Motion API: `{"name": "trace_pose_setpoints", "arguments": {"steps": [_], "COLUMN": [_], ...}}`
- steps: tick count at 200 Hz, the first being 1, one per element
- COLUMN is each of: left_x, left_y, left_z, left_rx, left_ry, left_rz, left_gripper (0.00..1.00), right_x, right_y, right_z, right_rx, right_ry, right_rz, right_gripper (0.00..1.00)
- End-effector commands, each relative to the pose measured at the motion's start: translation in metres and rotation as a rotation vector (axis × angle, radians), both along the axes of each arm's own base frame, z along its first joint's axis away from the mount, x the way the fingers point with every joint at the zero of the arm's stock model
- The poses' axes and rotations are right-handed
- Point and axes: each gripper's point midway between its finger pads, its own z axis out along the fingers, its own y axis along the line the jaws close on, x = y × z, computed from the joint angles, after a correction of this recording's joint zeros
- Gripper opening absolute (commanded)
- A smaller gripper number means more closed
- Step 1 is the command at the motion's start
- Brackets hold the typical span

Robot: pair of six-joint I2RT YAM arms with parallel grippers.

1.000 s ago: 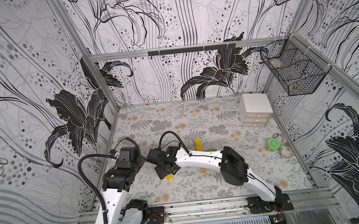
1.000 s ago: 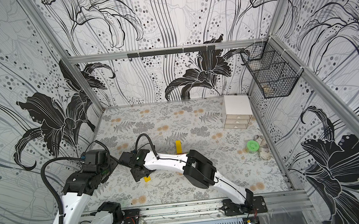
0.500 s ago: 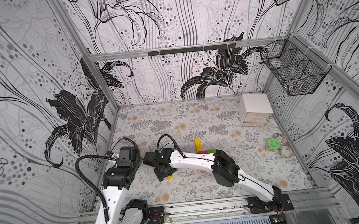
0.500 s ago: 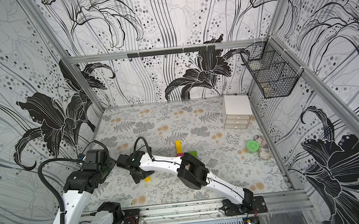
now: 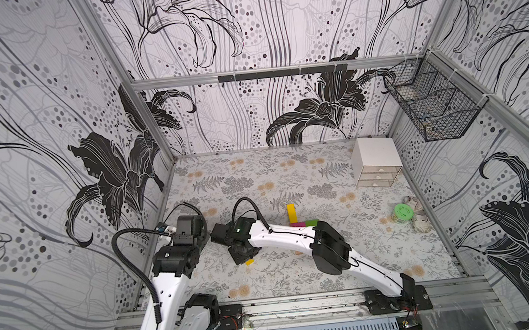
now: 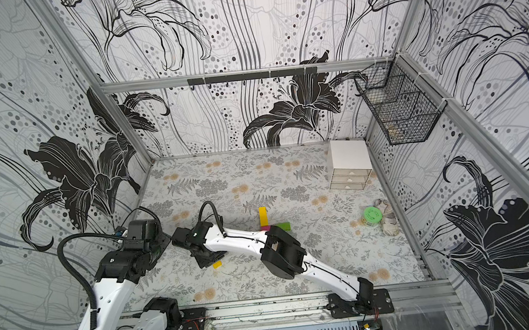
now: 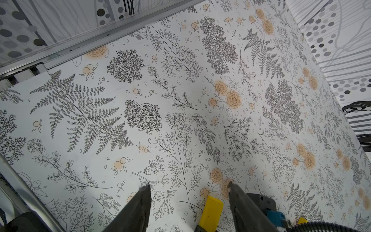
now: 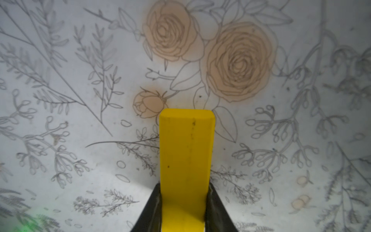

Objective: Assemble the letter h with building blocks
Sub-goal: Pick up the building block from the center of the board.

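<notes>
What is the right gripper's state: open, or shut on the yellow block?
The right gripper is shut on the yellow block: the right wrist view shows both fingers against its long sides, no gap.

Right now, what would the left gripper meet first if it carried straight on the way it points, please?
Likely the table; the left gripper has open jaws, and the yellow block seen between them might come first, depth unclear.

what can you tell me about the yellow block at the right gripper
The yellow block is a long, flat bar, seemingly painted wood, with rounded corners and a few dark specks. It seems to lie flat on the floral mat. The right gripper has its fingers pressed against both long sides at one end; in both top views only its free end shows.
</notes>
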Motion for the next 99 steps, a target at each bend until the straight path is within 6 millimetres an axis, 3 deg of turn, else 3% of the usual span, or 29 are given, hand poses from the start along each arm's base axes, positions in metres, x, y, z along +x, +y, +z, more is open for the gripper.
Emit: {"name": "trace_pose_setpoints", "arguments": {"steps": [1,24,49,83,99], "left_x": [0.004,0.007,0.012,0.025,0.032], "left_y": [-0.015,-0.015,-0.019,-0.044,-0.063], "left_z": [-0.002,0.01,0.018,0.0,-0.018], "left_rx": [-0.05,-0.043,-0.057,-0.161,-0.23], "left_ry": [-0.008,-0.042,-0.058,-0.059,-0.029], "left_rz": [-0.067,-0.077,-0.099,-0.194,-0.26], "left_gripper": [0.63,0.62,0.58,0.39,0.26], "right_x": [0.002,0.011,0.027,0.034,0.028], "right_y": [-0.007,-0.015,-0.047,-0.116,-0.158], "right_z": [0.014,0.052,0.093,0.131,0.128], "right_rx": [-0.01,0.051,0.095,0.116,0.082], "right_ry": [-0.04,-0.079,-0.124,-0.181,-0.172], "right_rz": [0.001,-0.041,-0.126,-0.238,-0.299], "right_gripper": [0.09,0.07,0.06,0.06,0.06]}}
